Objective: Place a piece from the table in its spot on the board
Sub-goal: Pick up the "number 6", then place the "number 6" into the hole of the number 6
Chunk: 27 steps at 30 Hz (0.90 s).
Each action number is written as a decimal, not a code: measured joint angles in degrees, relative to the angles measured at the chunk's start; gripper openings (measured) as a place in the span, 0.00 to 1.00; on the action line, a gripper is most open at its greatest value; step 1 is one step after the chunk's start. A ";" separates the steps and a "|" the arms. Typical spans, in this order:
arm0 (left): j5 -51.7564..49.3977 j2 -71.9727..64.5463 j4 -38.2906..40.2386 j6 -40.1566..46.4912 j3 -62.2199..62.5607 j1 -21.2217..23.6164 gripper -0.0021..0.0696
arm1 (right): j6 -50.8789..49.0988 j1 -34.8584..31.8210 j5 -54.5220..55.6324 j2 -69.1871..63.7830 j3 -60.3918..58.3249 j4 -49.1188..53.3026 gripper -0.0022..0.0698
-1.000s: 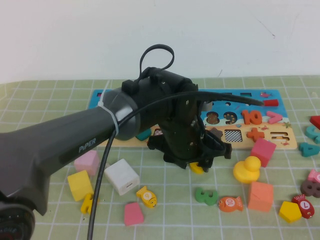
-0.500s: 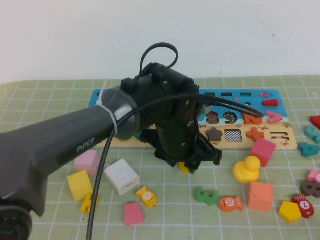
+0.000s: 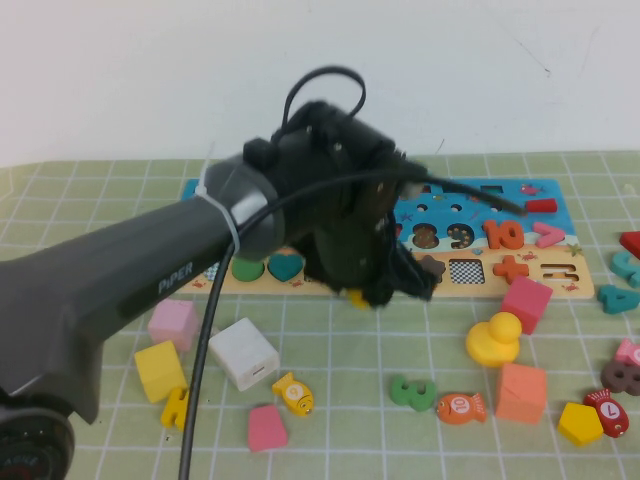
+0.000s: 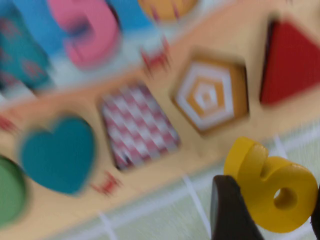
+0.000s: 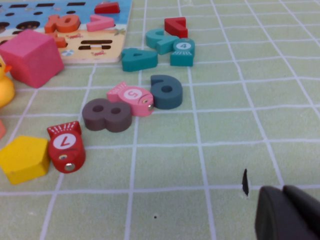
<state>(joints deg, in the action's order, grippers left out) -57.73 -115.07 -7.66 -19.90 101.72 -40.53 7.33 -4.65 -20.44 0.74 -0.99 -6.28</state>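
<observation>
The yellow "6" (image 4: 270, 192) is pinched between the two dark fingers of my left gripper (image 4: 272, 212). In the high view my left gripper (image 3: 372, 288) hangs over the front edge of the board (image 3: 560, 215), and only a yellow corner of the "6" (image 3: 357, 297) shows under it. In the left wrist view the board's tan strip (image 4: 170, 107) lies just beyond the piece, with a heart, a checked square, a pentagon and a red triangle set in it. My right gripper (image 5: 290, 212) is shut and empty, well above the mat right of the board (image 5: 100, 47).
A pink cube (image 3: 526, 303), yellow duck (image 3: 493, 340), orange block (image 3: 521, 392) and green "3" (image 3: 412, 392) lie in front of the board's right half. A white cube (image 3: 244, 353), yellow cube (image 3: 160, 370) and yellow "H" (image 3: 176, 407) lie front left. Several number pieces lie near my right gripper.
My left gripper has risen a little with the yellow "6" and moved away from me to the board's front edge. The right gripper has not moved.
</observation>
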 joint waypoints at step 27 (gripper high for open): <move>-1.38 -12.16 -3.06 17.40 21.08 5.06 0.45 | 0.00 0.00 0.00 0.00 0.00 0.00 0.03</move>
<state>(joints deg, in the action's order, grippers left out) -59.11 -127.23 -10.72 -2.51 122.80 -35.47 7.33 -4.65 -20.44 0.74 -0.99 -6.28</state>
